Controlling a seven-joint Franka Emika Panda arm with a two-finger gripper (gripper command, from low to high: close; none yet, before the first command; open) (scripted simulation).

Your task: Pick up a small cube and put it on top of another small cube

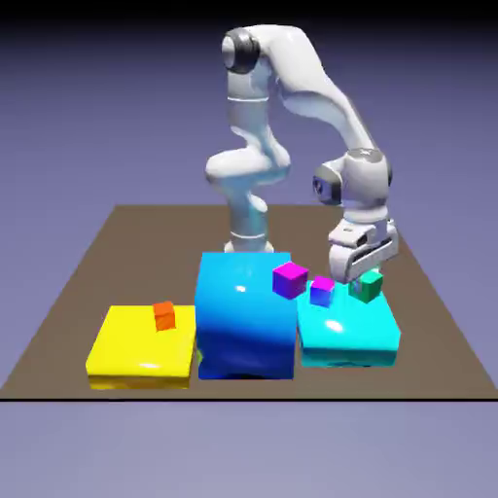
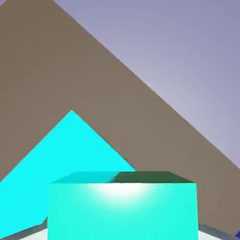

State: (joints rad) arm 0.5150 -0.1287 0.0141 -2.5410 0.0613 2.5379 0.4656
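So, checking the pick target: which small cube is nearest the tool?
The teal-green cube held above the cyan block, right at the tool; magenta and orange cubes sit farther toward the exterior view's left.

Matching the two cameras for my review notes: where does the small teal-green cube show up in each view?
Exterior view: the small teal-green cube is right of centre, just under the gripper, above the cyan block.
Hand view: it fills the bottom middle, large, hiding the finger tips.
Shared landmark: the cyan block, seen at the lower left of the hand view.
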